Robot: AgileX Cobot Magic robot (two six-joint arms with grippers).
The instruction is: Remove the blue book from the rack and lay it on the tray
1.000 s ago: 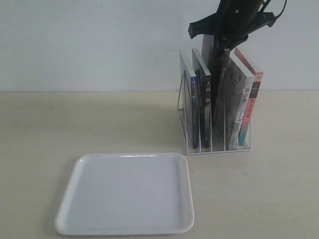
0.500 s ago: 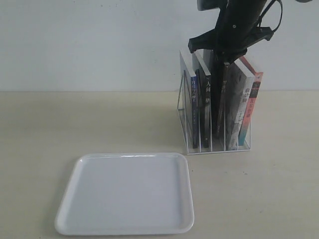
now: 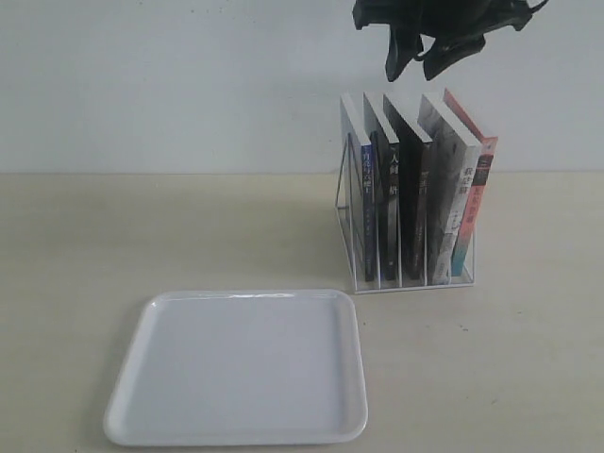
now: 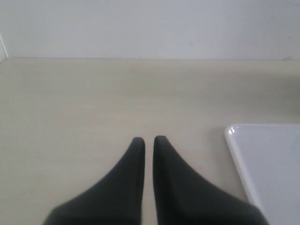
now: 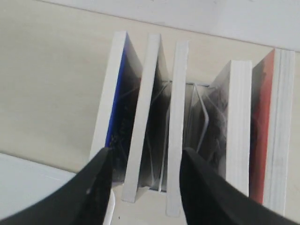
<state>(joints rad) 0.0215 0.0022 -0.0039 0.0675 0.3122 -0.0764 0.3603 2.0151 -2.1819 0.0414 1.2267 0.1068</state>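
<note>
The blue book (image 3: 365, 208) stands in the leftmost slot of the white wire rack (image 3: 415, 284); its narrow blue spine faces the exterior camera. In the right wrist view the blue book (image 5: 116, 96) is seen from above, a blue cover edge beside white pages. My right gripper (image 3: 423, 55) hangs open above the rack's middle books and holds nothing. From its own camera the right gripper (image 5: 146, 155) spans the two books next to the blue one. The white tray (image 3: 236, 370) lies empty at the front left. My left gripper (image 4: 149, 139) is shut over bare table beside the tray's corner (image 4: 267, 161).
Two black-spined books (image 3: 389, 203) fill the middle slots. A thick white book (image 3: 451, 189) and a red-orange book (image 3: 478, 193) lean at the right end. Thin rack wires (image 5: 201, 123) stand between the books. A pale wall runs close behind the rack.
My right gripper has risen from down among the middle books to above the rack and now hangs empty. All the books remain in their slots.
</note>
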